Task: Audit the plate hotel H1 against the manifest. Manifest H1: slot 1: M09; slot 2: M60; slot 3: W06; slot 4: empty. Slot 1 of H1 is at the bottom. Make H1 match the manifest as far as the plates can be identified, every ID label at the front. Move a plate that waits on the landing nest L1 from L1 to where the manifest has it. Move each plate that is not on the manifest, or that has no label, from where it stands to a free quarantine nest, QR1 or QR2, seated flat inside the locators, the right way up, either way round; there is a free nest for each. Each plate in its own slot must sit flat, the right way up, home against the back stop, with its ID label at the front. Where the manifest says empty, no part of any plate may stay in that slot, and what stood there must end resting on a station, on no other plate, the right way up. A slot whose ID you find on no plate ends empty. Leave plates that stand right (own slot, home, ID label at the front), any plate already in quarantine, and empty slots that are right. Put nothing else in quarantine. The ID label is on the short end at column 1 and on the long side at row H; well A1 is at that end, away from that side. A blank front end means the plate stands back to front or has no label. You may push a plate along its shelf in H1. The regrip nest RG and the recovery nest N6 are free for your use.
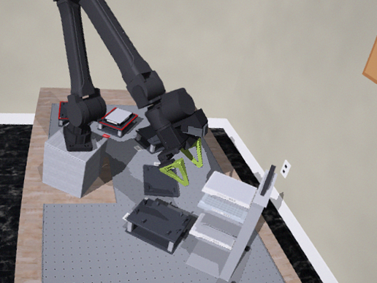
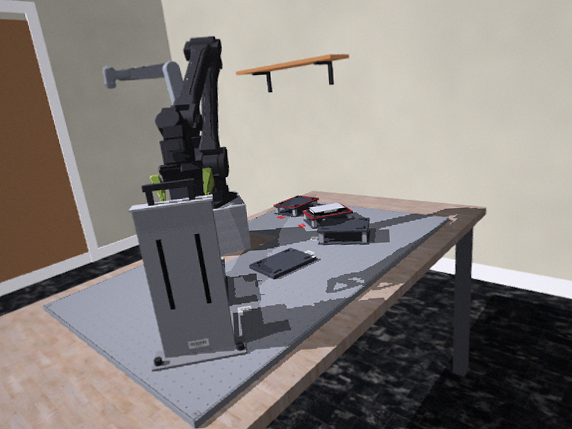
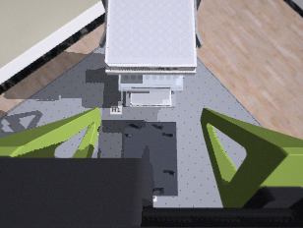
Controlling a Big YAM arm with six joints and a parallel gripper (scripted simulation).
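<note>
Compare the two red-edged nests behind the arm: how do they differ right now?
The red-edged nest nearer the hotel carries a white plate seated on top; the other red-edged nest shows only its bare dark top. In the top view the arm's base joint hides most of the bare one, while the loaded one is nearly all in sight. Both are low dark platforms with red borders, standing side by side on the grey board.

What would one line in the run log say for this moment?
gripper: open, empty | position: above flat dark nest, facing plate rack | rack: three plates | red-edged nest: one plate

Lime-green jaws, black arm (image 1: 85,45), dotted grey baseplate (image 1: 90,249).
</note>
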